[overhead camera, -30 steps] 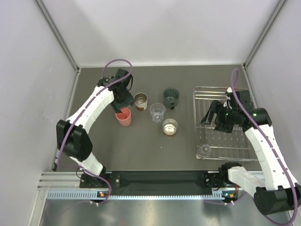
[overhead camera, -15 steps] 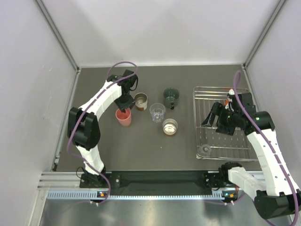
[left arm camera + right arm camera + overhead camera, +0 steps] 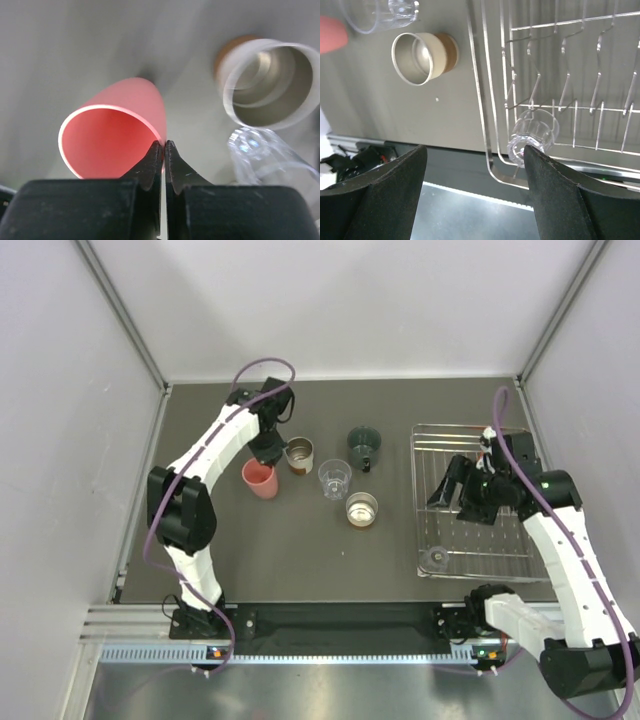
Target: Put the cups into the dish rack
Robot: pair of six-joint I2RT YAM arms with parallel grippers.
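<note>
- Pink cup (image 3: 110, 135): smooth, matte plastic, a tapering round tumbler with a thin rim and its mouth open to the left wrist camera. It sits at the left end of the cup group on the dark table (image 3: 300, 560). Whether its base touches the table cannot be told.
- Left gripper (image 3: 163, 145): its black, wedge-shaped fingers are pinched together on the pink cup's right rim, the thin wall clamped between them.
- Far steel cup (image 3: 270, 80): shiny metal with a brownish base, just right of the pink cup and apart from it.
- Clear cup (image 3: 334, 479): transparent plastic, between the far steel cup and the near steel cup (image 3: 361, 509), whose polished inside shows.
- Dark green cup (image 3: 364, 446): the farthest back, behind the clear one.
- Dish rack (image 3: 490, 100): silver wire grid with upright prongs and a raised rim, at the table's right.
- Racked clear cup (image 3: 532, 132): ribbed, transparent, in the rack's near left corner.
- Right gripper (image 3: 475, 150): fingers spread wide and holding nothing, above the rack, with the racked clear cup at the right finger's tip in the wrist view.
</note>
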